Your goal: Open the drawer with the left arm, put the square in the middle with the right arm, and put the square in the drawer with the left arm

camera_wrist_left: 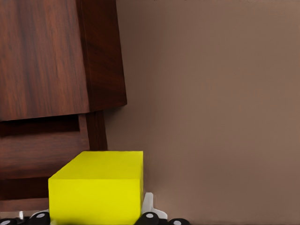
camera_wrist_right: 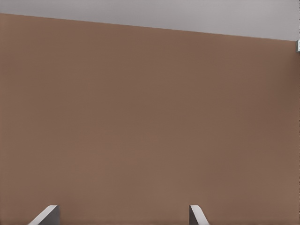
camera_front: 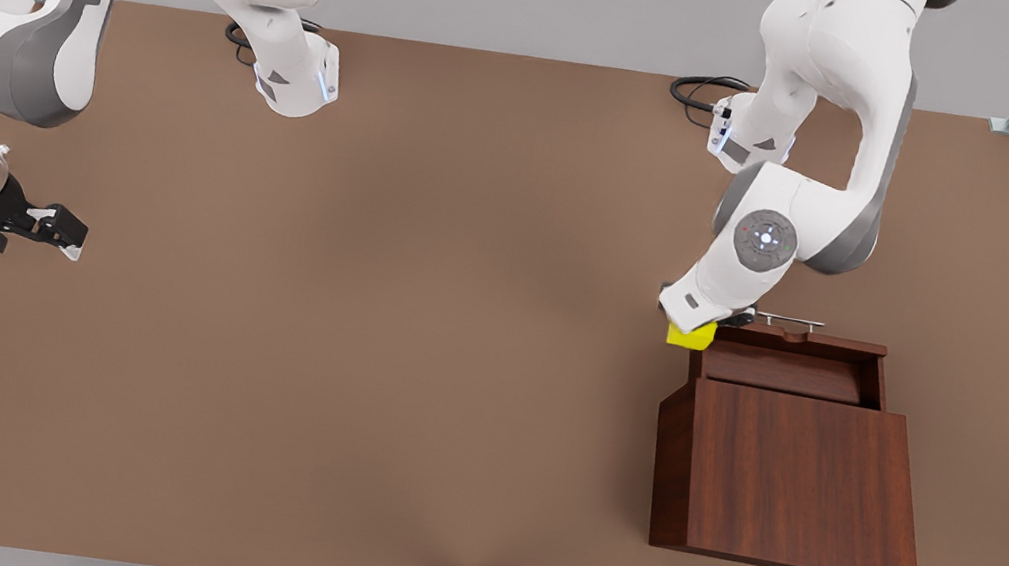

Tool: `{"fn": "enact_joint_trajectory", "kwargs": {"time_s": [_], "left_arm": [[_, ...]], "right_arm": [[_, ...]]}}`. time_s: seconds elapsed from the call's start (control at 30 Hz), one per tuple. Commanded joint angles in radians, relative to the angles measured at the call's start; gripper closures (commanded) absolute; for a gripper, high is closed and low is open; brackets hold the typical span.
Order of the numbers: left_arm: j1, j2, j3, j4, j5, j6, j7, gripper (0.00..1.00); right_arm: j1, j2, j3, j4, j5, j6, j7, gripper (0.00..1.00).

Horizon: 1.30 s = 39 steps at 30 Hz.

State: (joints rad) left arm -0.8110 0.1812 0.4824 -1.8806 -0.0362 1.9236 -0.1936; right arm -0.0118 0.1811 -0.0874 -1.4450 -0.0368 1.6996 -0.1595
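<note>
Last step in hand: cube clamped in left gripper, held just beside the corner of the open drawer, at the front view's left of it, handle close behind the wrist. Seen from the left wrist: cube between the fingers, cabinet and drawer edge alongside, bare table under the rest. Not yet over the tray, by the look of it. Next move likely calls for a short carry sideways over the drawer wall, then a lowering and release inside. Right gripper parked well apart at the front view's left, fingers spread, empty, waiting.
</note>
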Motion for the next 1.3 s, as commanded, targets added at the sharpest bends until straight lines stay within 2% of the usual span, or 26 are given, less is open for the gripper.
{"fn": "enact_joint_trajectory", "kwargs": {"time_s": [0.0,0.07,0.2,0.43,0.47,0.5,0.57,0.73,0.9,0.93,0.97,1.0,1.03,1.1,1.17,1.27], "left_arm": [[0.003,0.0,0.016,0.0,-0.079,-0.005,0.013,0.38],[0.001,0.0,0.099,-0.015,-0.083,-0.02,0.063,0.38],[0.009,0.011,0.191,-0.028,-0.083,-0.02,0.158,0.37],[0.021,0.061,0.243,-0.026,-0.131,0.012,0.233,0.34],[0.023,0.066,0.245,-0.026,-0.134,0.014,0.238,0.26],[0.021,0.073,0.245,-0.026,-0.14,0.018,0.238,0.24],[0.021,0.084,0.245,-0.028,-0.148,0.025,0.24,0.0],[0.02,0.084,0.246,-0.026,-0.156,0.012,0.238,0.0],[0.02,0.084,0.249,0.228,-0.146,-0.264,0.224,0.0],[0.018,0.077,0.252,0.245,-0.142,-0.271,0.221,0.0],[0.079,0.035,0.207,0.274,-0.114,-0.271,0.23,0.0],[0.239,0.024,0.04,0.34,-0.096,-0.305,0.227,0.0],[0.463,0.021,-0.201,0.434,-0.01,-0.387,0.227,0.0],[0.619,0.006,-0.376,0.472,0.03,-0.387,0.226,0.0],[0.711,-0.017,-0.493,0.469,0.067,-0.385,0.224,0.0],[0.744,-0.038,-0.53,0.456,0.085,-0.382,0.226,0.0]], "right_arm": [[0.0,0.0,0.0,0.0,0.0,0.0,0.0,0.0],[0.0,0.0,0.0,0.0,0.0,0.0,0.0,0.0],[0.0,0.005,0.0,0.0,0.0,0.0,0.0,0.0],[0.004,0.008,0.0,0.014,0.0,0.002,0.0,0.0],[0.004,0.012,0.0,0.015,0.0,0.002,0.0,0.0],[0.004,0.012,0.001,0.015,0.0,0.002,0.0,0.0],[0.001,0.012,0.001,0.015,0.0,0.0,0.0,0.0],[-0.002,0.014,0.0,0.021,0.0,0.0,0.0,0.0],[0.0,0.012,0.0,0.023,0.0,0.0,0.0,0.0],[0.0,0.014,0.0,0.023,0.0,0.0,0.0,0.0],[0.0,0.014,0.0,0.023,0.0,0.0,0.0,0.0],[0.0,0.014,0.0,0.023,0.0,0.0,0.0,0.0],[0.0,0.014,0.0,0.023,0.0,0.0,0.002,0.0],[0.0,0.014,0.0,0.022,0.0,0.002,0.0,0.0],[0.001,0.012,0.0,0.021,0.0,0.0,0.0,0.0],[0.001,0.014,0.0,0.022,0.0,0.0,0.002,0.0]]}}
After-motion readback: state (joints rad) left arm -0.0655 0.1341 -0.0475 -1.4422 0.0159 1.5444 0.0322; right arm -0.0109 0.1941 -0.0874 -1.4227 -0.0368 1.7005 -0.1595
